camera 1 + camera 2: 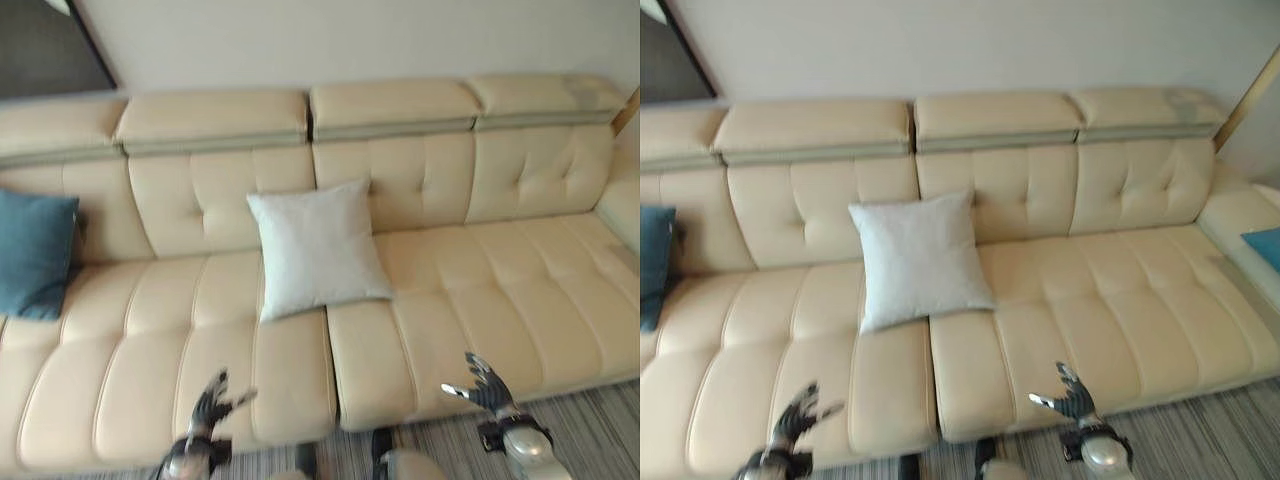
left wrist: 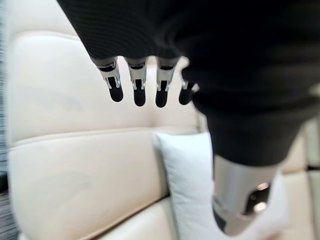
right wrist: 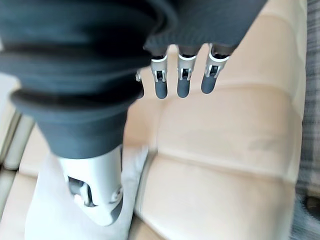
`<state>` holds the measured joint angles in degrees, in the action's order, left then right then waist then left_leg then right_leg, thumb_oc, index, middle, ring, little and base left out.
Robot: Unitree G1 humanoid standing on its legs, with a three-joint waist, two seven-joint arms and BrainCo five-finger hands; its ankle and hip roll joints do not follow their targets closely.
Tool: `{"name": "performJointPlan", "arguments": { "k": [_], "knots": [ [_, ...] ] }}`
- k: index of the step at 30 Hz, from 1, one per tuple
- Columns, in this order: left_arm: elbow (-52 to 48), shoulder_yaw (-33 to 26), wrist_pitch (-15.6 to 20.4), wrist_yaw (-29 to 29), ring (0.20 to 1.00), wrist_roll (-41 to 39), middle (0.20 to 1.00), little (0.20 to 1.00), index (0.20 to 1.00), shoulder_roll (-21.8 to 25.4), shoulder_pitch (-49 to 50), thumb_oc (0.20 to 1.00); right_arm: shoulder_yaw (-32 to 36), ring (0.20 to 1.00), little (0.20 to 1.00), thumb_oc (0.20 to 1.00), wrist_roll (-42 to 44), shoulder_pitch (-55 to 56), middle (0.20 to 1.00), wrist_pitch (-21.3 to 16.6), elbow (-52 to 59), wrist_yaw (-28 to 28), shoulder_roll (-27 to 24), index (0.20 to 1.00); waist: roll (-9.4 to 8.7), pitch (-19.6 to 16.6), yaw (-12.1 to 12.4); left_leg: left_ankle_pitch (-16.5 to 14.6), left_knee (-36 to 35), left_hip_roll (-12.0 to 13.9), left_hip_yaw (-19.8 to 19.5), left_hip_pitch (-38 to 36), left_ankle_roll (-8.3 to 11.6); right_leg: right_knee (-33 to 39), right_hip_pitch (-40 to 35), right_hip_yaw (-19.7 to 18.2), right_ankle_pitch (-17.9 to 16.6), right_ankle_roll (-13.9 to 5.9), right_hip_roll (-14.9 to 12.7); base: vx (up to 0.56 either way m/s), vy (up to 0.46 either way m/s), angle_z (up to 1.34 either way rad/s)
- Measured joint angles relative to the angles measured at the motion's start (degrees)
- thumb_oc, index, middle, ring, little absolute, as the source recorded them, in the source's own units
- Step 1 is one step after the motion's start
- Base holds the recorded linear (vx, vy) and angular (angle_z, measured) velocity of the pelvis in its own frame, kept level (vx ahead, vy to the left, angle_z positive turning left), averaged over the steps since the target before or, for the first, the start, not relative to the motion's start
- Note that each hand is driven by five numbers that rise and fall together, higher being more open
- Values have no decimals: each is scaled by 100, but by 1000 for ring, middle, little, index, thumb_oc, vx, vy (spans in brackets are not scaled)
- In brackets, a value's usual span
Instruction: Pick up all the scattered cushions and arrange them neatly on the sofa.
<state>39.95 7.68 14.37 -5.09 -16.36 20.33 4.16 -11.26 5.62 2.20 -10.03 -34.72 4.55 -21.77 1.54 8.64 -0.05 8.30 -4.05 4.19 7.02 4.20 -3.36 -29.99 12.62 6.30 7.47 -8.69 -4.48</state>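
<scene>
Both hands hung empty over the front edge of the cream sofa (image 1: 450, 290), fingers straight and spread: the left hand (image 1: 208, 408) at 7 o'clock, the right hand (image 1: 487, 385) at 5 o'clock. The white cushion (image 1: 316, 247) leaned against the backrest at centre. A blue cushion (image 1: 32, 252) sat at 9 o'clock.

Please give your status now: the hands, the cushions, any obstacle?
Left hand and right hand open, holding nothing. White cushion leans mid-sofa; teal cushion at its left end. Nothing in the way.
</scene>
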Motion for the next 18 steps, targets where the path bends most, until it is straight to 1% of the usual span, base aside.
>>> {"name": "performJointPlan", "arguments": {
  "k": [1,2,3,4,5,6,7,8,9,10,11,12,13,14,15,16,18],
  "knots": [
    [-15,-11,14,-2,1000,0,1000,1000,1000,16,2,1000,29,1000,1000,1000,1,-28,1000,-6,35,4,0,1000,8,8,30,25,25,9,-24,6,35,-2,-244,-39,112,-136,-51,-232,-220,10],
    [-46,-47,13,-19,1000,0,1000,1000,1000,-3,30,1000,74,1000,1000,1000,0,-29,1000,-19,62,18,-1,1000,-79,-8,78,142,104,-12,-68,69,140,-112,-484,-64,261,-152,-64,-205,-241,19],
    [-145,-77,9,-42,1000,0,1000,1000,1000,-5,66,1000,133,1000,1000,1000,1,28,1000,-38,123,44,-5,1000,-82,2,107,214,100,-2,-160,112,234,118,-783,-61,423,-69,-52,-260,-214,38],
    [-301,-101,28,-60,1000,-3,1000,1000,1000,-2,112,1000,167,1000,1000,1000,5,65,1000,-92,149,72,17,1000,-156,19,176,297,121,-9,-262,229,343,962,-1237,40,650,114,5,-385,-215,41],
    [-82,-115,96,-98,1000,-39,1000,1000,1000,-171,57,1000,185,1000,1000,1000,19,40,1000,-73,0,122,1,1000,-23,45,318,613,114,238,-406,546,660,2264,-1585,35,278,709,435,-320,-151,25],
    [-104,-90,98,-108,1000,-57,1000,1000,1000,-223,125,1000,176,1000,1000,1000,26,39,1000,-79,88,122,-27,1000,39,74,397,816,128,389,-419,723,937,2422,-1486,1,92,928,586,-334,-101,2],
    [-98,-66,84,-112,1000,-65,1000,1000,1000,-272,257,1000,181,1000,1000,1000,31,3,1000,-85,153,130,-51,1000,112,134,395,1064,141,533,-490,885,1086,2402,-1349,29,-9,1031,739,-212,-43,-1],
    [-23,-13,31,-111,1000,-70,1000,1000,1000,-279,301,1000,182,1000,1000,1000,42,-26,1000,-87,139,152,-63,1000,57,178,380,1174,204,533,-499,970,1245,2384,-1261,115,-96,1143,740,-316,-63,5],
    [12,78,7,-112,1000,-70,1000,1000,1000,-275,354,1000,187,1000,1000,1000,83,28,1000,-84,150,161,-106,1000,-13,190,376,1175,292,445,-494,972,1259,2324,-1159,135,-147,1209,711,-260,-46,14],
    [8,143,3,-95,1000,-61,1000,1000,1000,-280,383,1000,283,1000,1000,1000,164,126,1000,-82,235,169,-155,1000,-97,236,296,1027,430,313,-518,961,1278,2346,-1100,189,-241,1284,630,-241,-35,9],
    [8,130,-2,-92,1000,-60,1000,1000,1000,-273,404,1000,336,1000,1000,1000,231,183,1000,-82,316,182,-159,1000,-269,246,221,544,648,144,-528,931,1178,2404,-1031,160,-348,1303,499,-173,-13,9],
    [3,111,-1,-93,1000,-61,1000,1000,1000,-243,379,1000,356,1000,1000,1000,238,224,1000,-96,392,199,-171,1000,-375,250,142,93,854,-56,-548,799,1094,2541,-1044,124,-535,1300,391,-144,6,3],
    [3,108,0,-94,1000,-63,1000,1000,1000,-238,283,1000,400,1000,1000,1000,239,219,1000,-104,371,221,-187,1000,-456,297,13,-296,1041,-224,-694,532,984,2708,-1048,111,-706,1272,311,-85,24,2],
    [-9,108,1,-88,1000,-64,1000,1000,1000,-255,225,1000,463,1000,1000,1000,247,252,1000,-98,373,227,-183,1000,-461,303,-91,-495,997,-270,-762,202,957,2809,-1043,65,-810,1246,317,-23,54,-1],
    [-49,109,1,-77,1000,-63,1000,1000,1000,-255,188,1000,507,1000,1000,1000,260,262,1000,-100,379,225,-169,1000,-445,298,-144,-627,824,-294,-829,-91,906,2898,-1045,7,-858,1232,339,39,61,-18],
    [-203,113,7,-61,1000,-62,1000,1000,1000,-266,150,1000,567,1000,1000,1000,346,308,1000,-104,380,227,-163,1000,-398,299,-247,-733,403,-320,-850,-491,735,3080,-1048,-101,-979,1081,409,51,47,-29],
    [-295,117,15,-56,1000,-54,1000,1000,1000,-273,130,1000,625,1000,1000,1000,455,219,1000,-113,357,229,-148,1000,-255,307,-250,-820,-12,-239,-952,-735,497,3253,-1040,-182,-1141,961,510,52,35,-34]
  ]
}}
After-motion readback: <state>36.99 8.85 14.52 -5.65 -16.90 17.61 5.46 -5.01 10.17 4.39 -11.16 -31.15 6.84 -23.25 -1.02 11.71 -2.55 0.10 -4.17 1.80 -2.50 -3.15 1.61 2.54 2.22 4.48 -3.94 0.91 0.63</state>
